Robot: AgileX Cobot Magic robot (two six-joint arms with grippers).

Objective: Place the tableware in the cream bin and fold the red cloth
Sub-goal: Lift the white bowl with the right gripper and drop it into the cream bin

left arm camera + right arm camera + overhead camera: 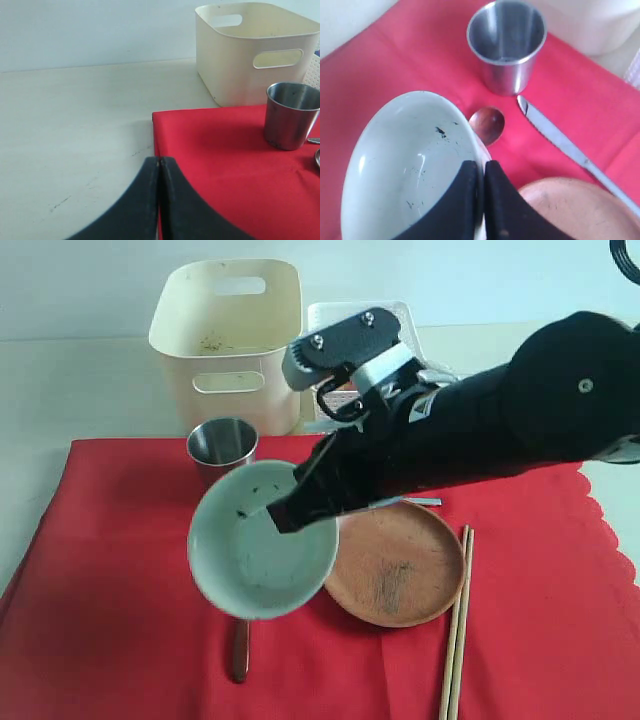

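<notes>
0 of 6 pieces in the upper-left cream bin (228, 350), red cloth (110, 590) unfolded — right gripper (483, 169) pinches the bowl (260, 562) by its rim, left gripper (160, 161) pressed together, empty

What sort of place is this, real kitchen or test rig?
Probably a staged tabletop test setup, not a home kitchen: a plain pale table against a bare wall, a red cloth set with a soiled plate, and a cream bin for clearing.

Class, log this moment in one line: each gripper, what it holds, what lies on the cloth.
right gripper: shut on bowl rim | left gripper: shut, empty | on red cloth: steel cup, knife, spoon, plate, chopsticks
</notes>
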